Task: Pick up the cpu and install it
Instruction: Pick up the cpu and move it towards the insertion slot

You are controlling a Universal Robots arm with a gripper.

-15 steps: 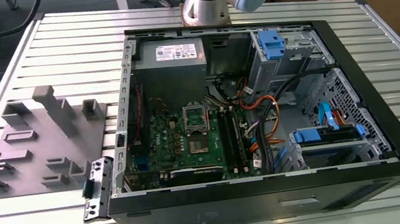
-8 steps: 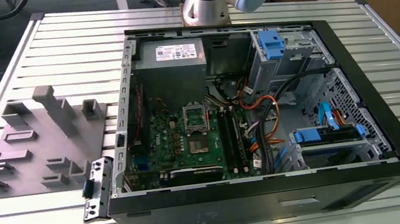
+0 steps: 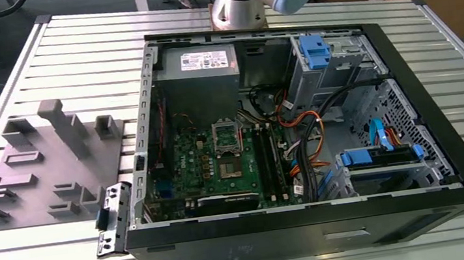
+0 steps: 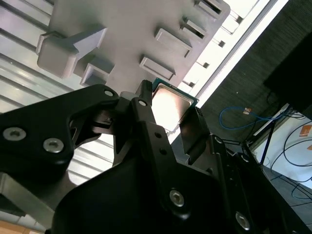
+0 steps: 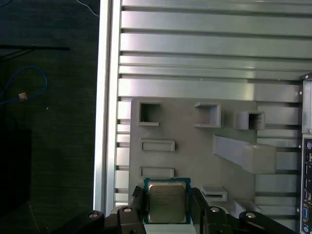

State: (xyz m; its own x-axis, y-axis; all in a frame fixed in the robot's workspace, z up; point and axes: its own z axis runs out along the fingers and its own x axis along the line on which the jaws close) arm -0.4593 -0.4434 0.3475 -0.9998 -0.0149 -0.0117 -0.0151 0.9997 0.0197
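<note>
Item: small flat square cpu [image 5: 168,202] with a silver-grey metal top and a thin green edge. Position: between the jaws of the black gripper [image 5: 168,197], which are closed on two opposite edges of the chip, with its top face open to both wrist views. Beyond the jaws lies the grey plastic tray [image 5: 195,156] of raised blocks and slots, resting on the ribbed aluminium table [image 5: 209,44]. The chip appears to be lifted clear of the tray. Handling, as judged: the hold wants an even squeeze on the edges alone, the chip kept level and square so that it neither slips nor tilts. Views: the first wrist view gives the chip face-on, a dark finger [image 5: 138,204] tight against each side. The second wrist view gives it obliquely, with the finger linkage in front. The exterior view contributes the open black computer case [image 3: 314,232] and the silver-framed socket [image 3: 226,145] on its green board, well apart from the tray.
</note>
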